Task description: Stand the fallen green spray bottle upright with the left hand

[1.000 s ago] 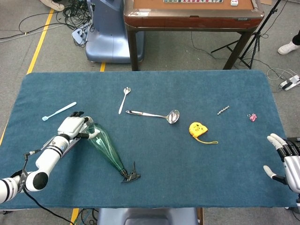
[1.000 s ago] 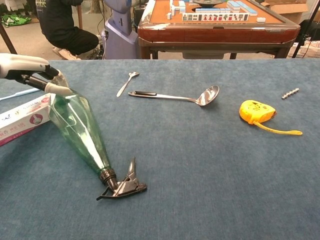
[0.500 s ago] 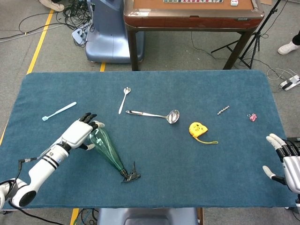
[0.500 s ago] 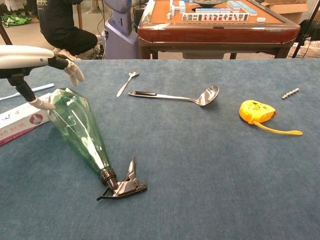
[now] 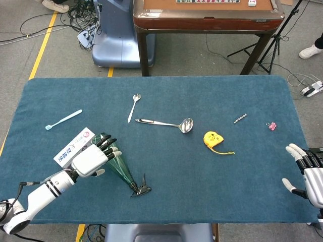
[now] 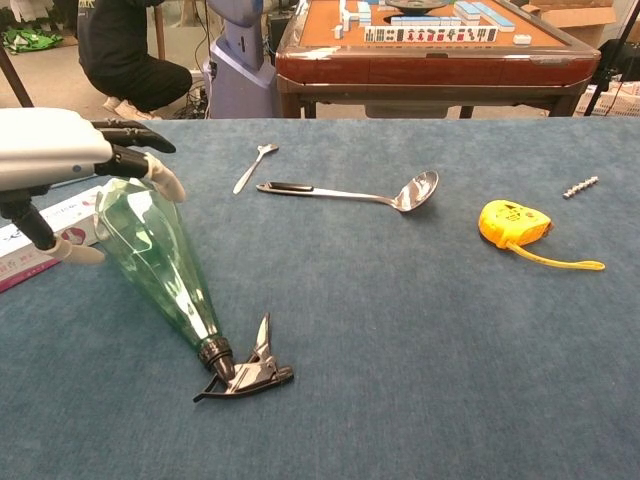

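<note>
Green spray bottle (image 6: 160,265) down on its side, front-left of table (image 5: 212,181), black trigger head toward me; not yet stood up.

My left hand (image 5: 93,157) sits over the fat base end, fingers spread, no grip closed yet. Grasp, tilt-up, release all remain, in my judgement. Right hand (image 5: 305,171) idle at table's right edge, released, holding nothing. Count: 1 bottle, 1 ladle (image 5: 166,123), 1 spoon (image 5: 134,106), 1 yellow tape measure (image 5: 212,139), 1 boxed tube (image 5: 73,147).
</note>
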You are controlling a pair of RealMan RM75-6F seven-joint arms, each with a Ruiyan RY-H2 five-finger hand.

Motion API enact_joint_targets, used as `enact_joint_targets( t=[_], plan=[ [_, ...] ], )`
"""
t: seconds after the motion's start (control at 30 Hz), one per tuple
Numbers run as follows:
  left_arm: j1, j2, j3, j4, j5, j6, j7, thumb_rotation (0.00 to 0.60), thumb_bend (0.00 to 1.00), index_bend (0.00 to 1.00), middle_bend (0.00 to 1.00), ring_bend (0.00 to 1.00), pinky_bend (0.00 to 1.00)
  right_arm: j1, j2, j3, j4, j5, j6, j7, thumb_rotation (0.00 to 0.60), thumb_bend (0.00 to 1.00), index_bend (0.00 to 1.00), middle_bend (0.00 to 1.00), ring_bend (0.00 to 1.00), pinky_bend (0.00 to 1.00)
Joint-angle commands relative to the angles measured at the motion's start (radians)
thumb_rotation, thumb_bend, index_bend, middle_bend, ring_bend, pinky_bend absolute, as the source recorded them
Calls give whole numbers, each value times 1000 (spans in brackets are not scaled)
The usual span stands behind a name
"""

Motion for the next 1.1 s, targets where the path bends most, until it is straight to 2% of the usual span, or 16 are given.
enact_joint_targets(
  t=[0.03, 0.33, 0.63, 1.1],
  plan=[
    [13, -50, 13, 31, 46, 19, 105, 600, 237, 209, 231, 35, 0, -1, 1, 0, 1, -1, 2, 1, 600, 205, 144, 143, 123, 141],
    [17, -112, 28, 74, 73, -7, 216, 600, 237, 214, 227, 35, 0, -6, 4, -1, 2, 2, 7, 5, 600, 205, 144, 143, 123, 141],
    [21, -154, 31, 64, 66, -47, 316, 600, 237, 215, 227, 35, 0, -8, 4, -2, 4, 0, 11, 8, 600, 205, 144, 143, 123, 141],
    [-10, -225, 8, 100, 48, -102, 371, 600, 237, 240, 226, 41, 0, -13, 7, -2, 8, 4, 15, 15, 600, 205, 144, 143, 123, 141]
  ],
)
